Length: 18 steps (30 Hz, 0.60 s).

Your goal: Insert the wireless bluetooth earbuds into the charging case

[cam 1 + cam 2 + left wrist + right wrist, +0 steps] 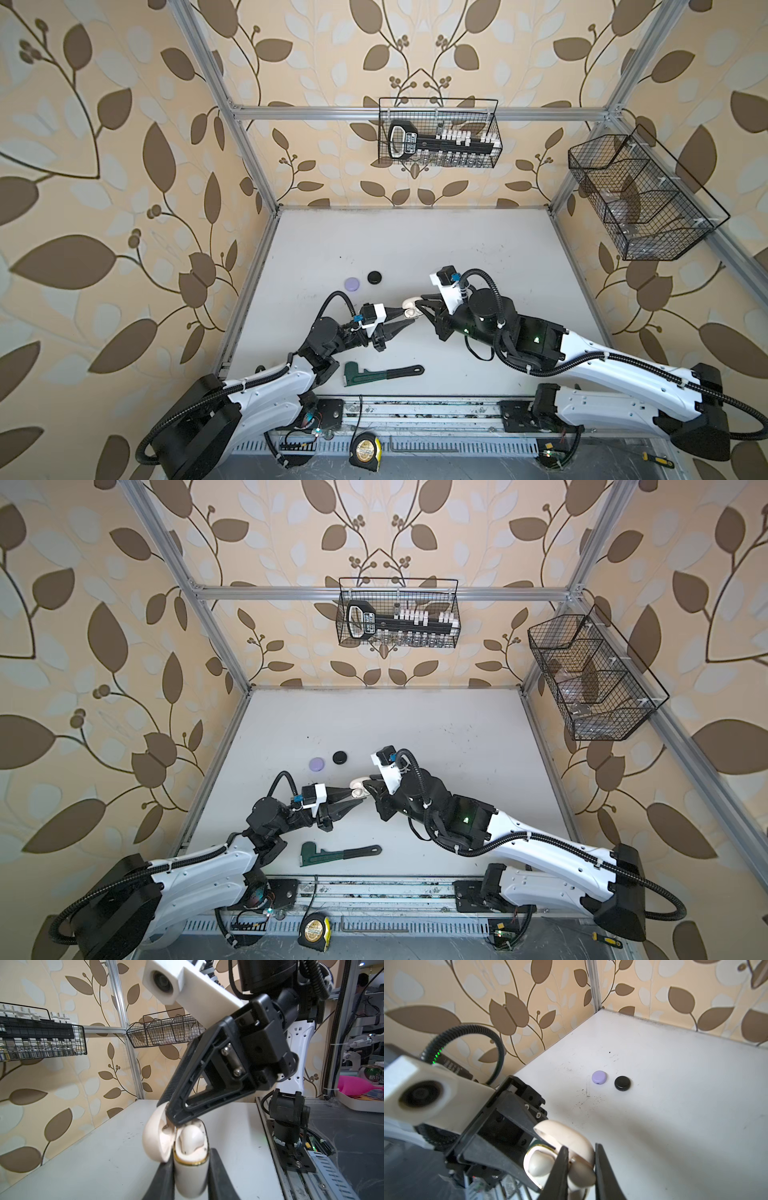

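A white charging case [190,1176] stands upright with its lid [154,1142] swung open, and my left gripper [192,1157] is shut on its body. One white earbud [193,1138] sits in the case's mouth. My right gripper [581,1147] reaches down into that mouth from the other side. It is shut on a second white earbud [581,1177], pressed close against the lid [566,1136] beside the seated earbud [539,1164]. In both top views the left gripper [406,318] and right gripper [417,311] meet at the case [410,314] near mid-table. No other earbuds are in view.
A lilac round case [352,284] and a black one [375,277] lie shut behind the left arm. A green pipe wrench [374,372] lies near the front edge, with a tape measure [365,451] below the rail. Wire baskets [438,133] [640,195] hang on the walls.
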Motion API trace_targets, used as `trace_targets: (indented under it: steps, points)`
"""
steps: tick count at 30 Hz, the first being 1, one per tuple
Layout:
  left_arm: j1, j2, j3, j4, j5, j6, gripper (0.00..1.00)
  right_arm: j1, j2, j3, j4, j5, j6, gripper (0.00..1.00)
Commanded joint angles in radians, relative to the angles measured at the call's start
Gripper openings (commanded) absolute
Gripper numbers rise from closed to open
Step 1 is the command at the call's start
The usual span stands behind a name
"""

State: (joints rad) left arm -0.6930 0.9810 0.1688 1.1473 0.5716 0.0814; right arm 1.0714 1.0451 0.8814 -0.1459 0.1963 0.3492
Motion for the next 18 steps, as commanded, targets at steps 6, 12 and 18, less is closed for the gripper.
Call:
trace_targets:
  steps: [6, 12, 18]
  points:
    - [-0.003, -0.050, -0.002, 0.011, -0.101, 0.022, 0.00, 0.038, -0.059, 0.012, -0.058, 0.083, 0.039, 0.12]
    - [-0.003, -0.056, -0.015, 0.014, -0.132, 0.040, 0.00, 0.044, -0.064, -0.009, -0.091, 0.138, 0.249, 0.14]
    - [-0.003, -0.023, -0.017, 0.029, -0.128, 0.057, 0.00, 0.076, -0.027, 0.006, -0.097, 0.239, 0.394, 0.04]
